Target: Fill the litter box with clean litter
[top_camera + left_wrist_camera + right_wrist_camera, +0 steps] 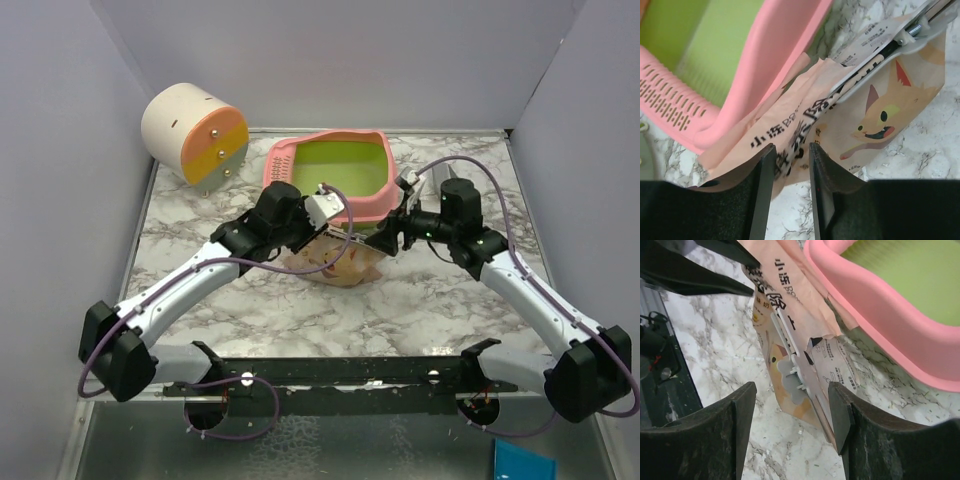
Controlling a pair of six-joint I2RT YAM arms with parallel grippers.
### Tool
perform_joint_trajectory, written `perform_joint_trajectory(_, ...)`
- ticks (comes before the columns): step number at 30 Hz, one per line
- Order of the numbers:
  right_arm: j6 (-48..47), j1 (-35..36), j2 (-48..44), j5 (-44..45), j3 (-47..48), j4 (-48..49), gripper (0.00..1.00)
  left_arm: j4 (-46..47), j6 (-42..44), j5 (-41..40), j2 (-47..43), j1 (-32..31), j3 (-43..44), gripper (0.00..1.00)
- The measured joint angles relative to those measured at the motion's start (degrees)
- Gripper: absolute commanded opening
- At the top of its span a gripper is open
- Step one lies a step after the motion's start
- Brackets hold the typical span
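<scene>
The pink litter box (325, 138) with its lime-green basin stands at the back middle; the basin looks bare, and no clean litter shows in any view. A beige cat-print pouch (340, 265) stands against its near wall, sealed with a pale clip (790, 377). My left gripper (335, 230) is opening around the pouch's folded top edge (790, 150), next to the pink wall (775, 55). My right gripper (387, 240) is open, its jaws on either side of the clip end of the pouch (832, 367) without touching it. The box wall also shows in the right wrist view (880, 315).
A cream-and-orange cylinder (195, 132) lies at the back left. Grey enclosure walls close in the marble table on three sides. A black rail (340, 375) runs along the near edge. A blue object (523, 462) lies below the table at the front right.
</scene>
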Motion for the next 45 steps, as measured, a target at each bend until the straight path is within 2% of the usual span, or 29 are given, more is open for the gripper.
perform_joint_trajectory(2,-1.2,2.3,1.8,2.9,0.7,-0.8,0.65,1.9,-0.9,-1.2,-3.7,0.0,-2.0,0.54)
perform_joint_trajectory(4,-2.5,3.7,3.7,5.7,1.3,-1.7,0.65,3.9,-1.5,-2.9,-7.1,0.0,-3.8,0.58)
perform_joint_trajectory(10,-5.7,5.4,6.7,11.6,4.0,-4.2,0.65,8.7,-2.0,-6.5,-12.8,0.0,-7.8,0.59)
perform_joint_trajectory(26,-7.4,7.7,7.5,12.8,5.4,-5.5,0.62,10.2,-2.4,-7.5,-13.0,0.6,-9.0,0.59)
perform_joint_trajectory(41,-6.2,9.2,9.5,14.3,4.2,-3.8,0.43,10.7,-3.3,-7.5,-13.9,1.9,-9.0,0.58)
perform_joint_trajectory(45,-5.8,9.2,9.1,15.8,3.6,-3.1,0.32,10.8,-3.4,-7.5,-14.2,2.3,-9.1,0.58)
